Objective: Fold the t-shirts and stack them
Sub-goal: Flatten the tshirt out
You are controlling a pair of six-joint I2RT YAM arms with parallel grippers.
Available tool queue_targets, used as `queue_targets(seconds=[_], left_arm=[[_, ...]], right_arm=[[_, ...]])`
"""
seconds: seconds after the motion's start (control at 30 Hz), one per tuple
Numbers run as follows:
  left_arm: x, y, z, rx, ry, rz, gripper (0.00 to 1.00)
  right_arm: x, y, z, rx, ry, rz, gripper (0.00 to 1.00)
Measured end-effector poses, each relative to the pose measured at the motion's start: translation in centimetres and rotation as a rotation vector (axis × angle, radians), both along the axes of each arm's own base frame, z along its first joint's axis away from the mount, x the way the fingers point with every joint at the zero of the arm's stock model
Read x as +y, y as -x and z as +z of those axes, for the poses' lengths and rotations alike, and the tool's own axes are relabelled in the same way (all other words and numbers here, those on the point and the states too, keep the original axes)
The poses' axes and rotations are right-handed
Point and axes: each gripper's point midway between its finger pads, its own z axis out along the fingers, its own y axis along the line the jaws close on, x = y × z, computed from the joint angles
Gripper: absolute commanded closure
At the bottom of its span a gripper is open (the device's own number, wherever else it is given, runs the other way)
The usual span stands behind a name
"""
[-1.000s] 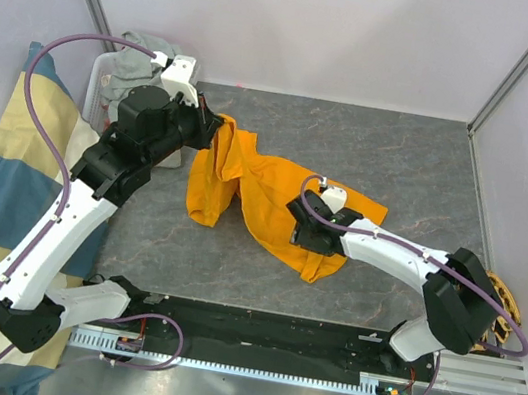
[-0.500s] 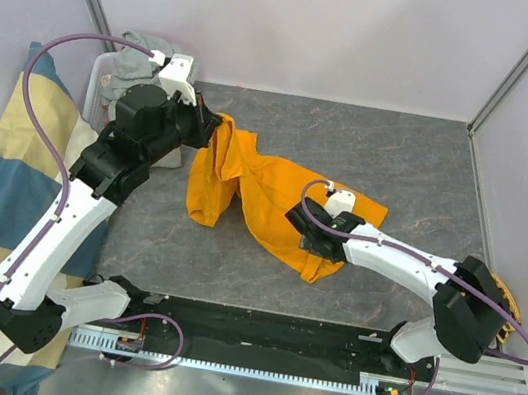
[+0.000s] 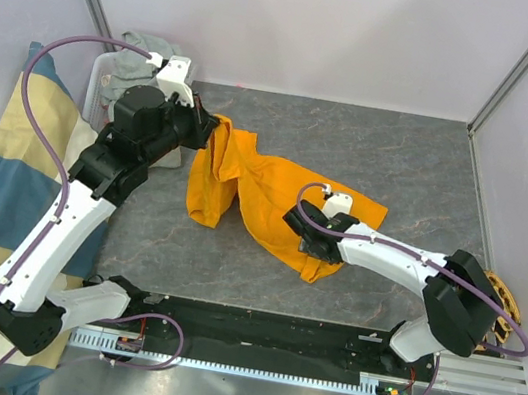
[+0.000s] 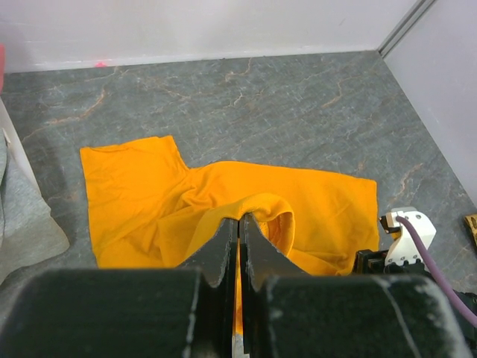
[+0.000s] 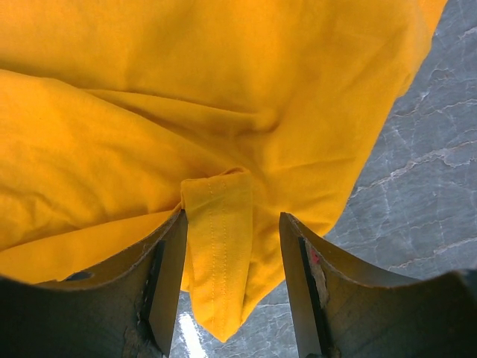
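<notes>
Since half a second ago the right gripper [image 5: 232,224] has edged slightly toward the bases, and its elbow has drawn back in. Its jaws stand apart, straddling a folded, stitched tab of the orange t-shirt [image 3: 265,190] without pinching it (the cloth bunches in soft ridges just beyond). The left gripper [image 4: 239,222] is clamped on a thin raised fold at the shirt's left side. The shirt lies crumpled mid-table [image 3: 404,150], one squarish flap spread flat. The grey t-shirt [image 3: 147,48] sits heaped at the far left corner. The right arm stretches low from the right, and the left arm rises and bends over.
</notes>
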Motion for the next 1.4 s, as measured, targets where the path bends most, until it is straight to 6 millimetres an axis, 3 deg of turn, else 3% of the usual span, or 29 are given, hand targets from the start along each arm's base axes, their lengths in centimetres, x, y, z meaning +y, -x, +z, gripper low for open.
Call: queue_targets(seconds=[0.3, 0.43, 0.77, 0.97, 1.03, 1.13, 1.23, 1.3, 1.4], left_arm=[[0.4, 0.1, -0.2, 0.002, 0.001, 0.004, 0.98], [0.5, 0.2, -0.4, 0.005, 0.0, 0.006, 0.98], [1.0, 0.1, -1.4, 0.023, -0.008, 0.019, 0.98], [1.4, 0.0, -1.6, 0.025, -0.01, 0.034, 0.98], [1.8, -0.1, -1.4, 0.024, -0.01, 0.044, 0.98], [2.4, -0.1, 0.0, 0.006, -0.012, 0.059, 0.98], [3.0, 0.1, 3.3, -0.057, -0.009, 0.074, 0.98], [3.6, 0.5, 5.9, -0.109, -0.004, 0.088, 0.98], [4.4, 1.5, 9.5, -0.185, 0.007, 0.108, 0.98]], right_arm=[[0.5, -0.1, -0.8, 0.02, 0.008, 0.022, 0.4], [1.0, -0.4, -0.9, 0.023, 0.008, 0.03, 0.45], [0.8, -0.5, -1.4, 0.03, 0.035, 0.035, 1.0], [-0.9, -0.5, -0.5, 0.013, 0.109, 0.026, 1.0], [-1.5, -0.9, 1.1, -0.018, 0.136, 0.029, 1.0], [-1.7, -2.3, 5.7, -0.109, 0.134, 0.045, 1.0], [-1.8, -4.1, 11.6, -0.231, 0.084, 0.041, 1.0], [-2.1, -5.1, 16.7, -0.333, 0.036, 0.045, 1.0], [-2.6, -5.4, 22.7, -0.45, -0.015, 0.086, 0.99]])
